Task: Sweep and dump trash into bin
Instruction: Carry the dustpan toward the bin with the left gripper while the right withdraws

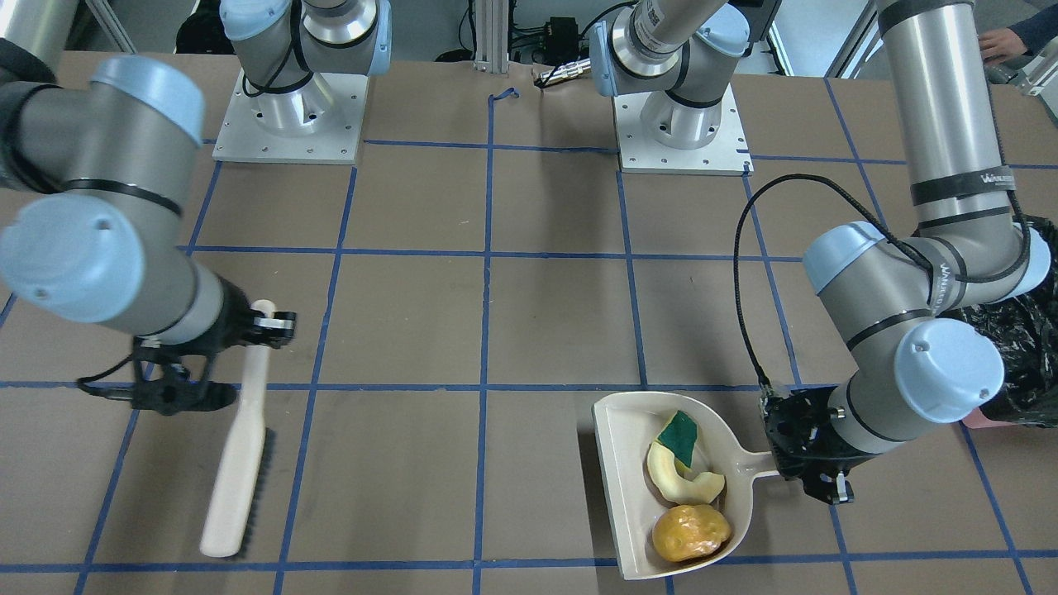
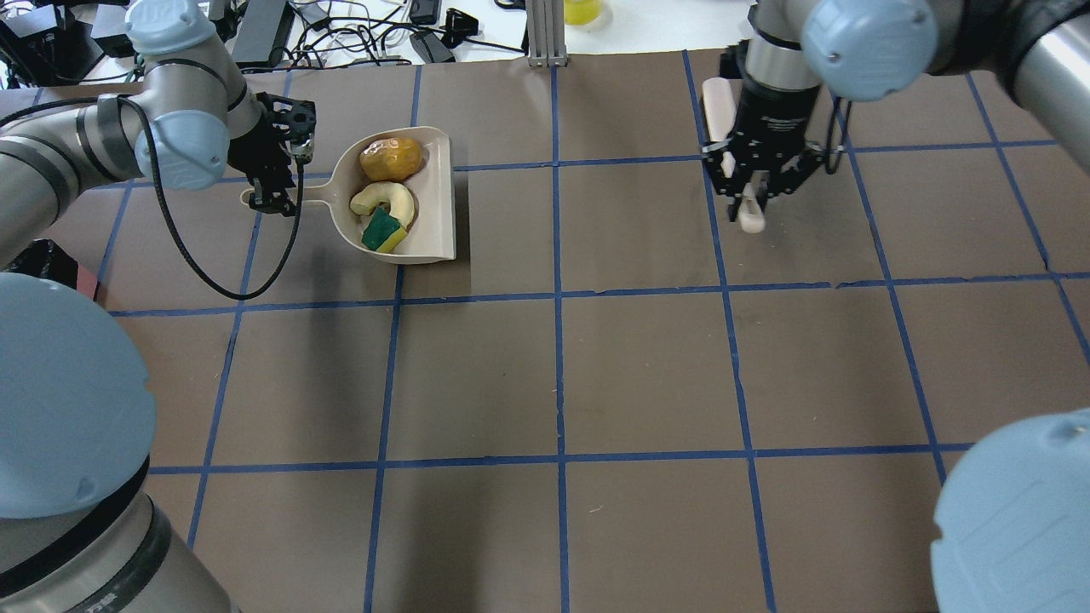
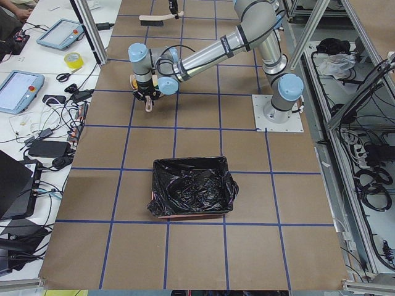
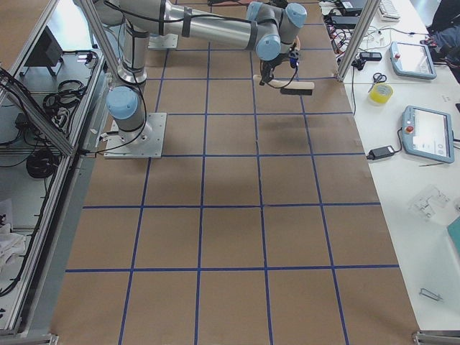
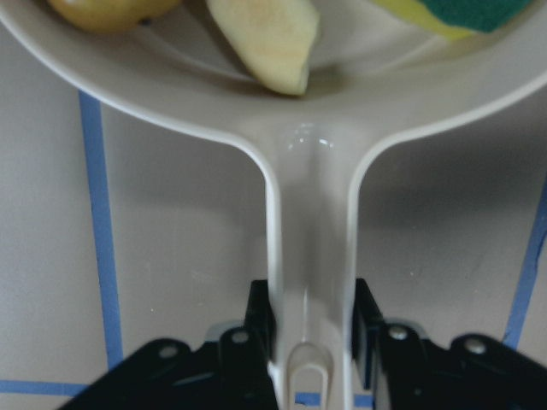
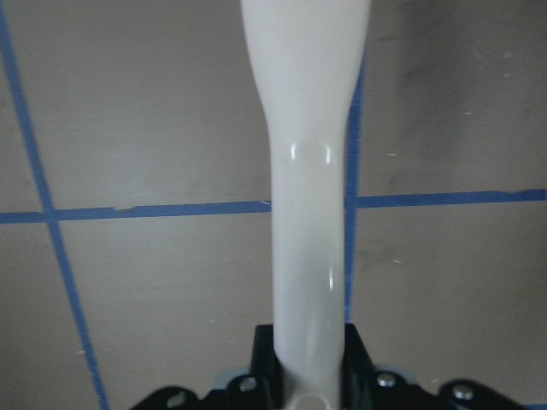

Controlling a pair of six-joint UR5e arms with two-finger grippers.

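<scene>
The beige dustpan (image 1: 620, 463) sits level, low at the table. In it lies the trash: a green-and-yellow sponge piece (image 1: 679, 430), a pale fruit slice (image 1: 674, 486) and a yellow-brown lump (image 1: 690, 533). My left gripper (image 5: 312, 342) is shut on the dustpan's handle (image 2: 319, 201), with its fingers (image 5: 261, 318) on both sides of it. My right gripper (image 6: 312, 359) is shut on the handle of the beige brush (image 1: 240, 463), whose dark bristles face down. The bin (image 3: 192, 188), lined with a black bag, stands by my left arm (image 1: 1017, 347).
Blue tape lines (image 2: 558, 298) grid the brown table. Both arm bases (image 1: 289, 124) stand at the robot's side. Tablets, a tape roll and cables (image 3: 37, 98) lie on the white bench past the table's far edge. A person's hand (image 1: 1000, 41) shows at one corner.
</scene>
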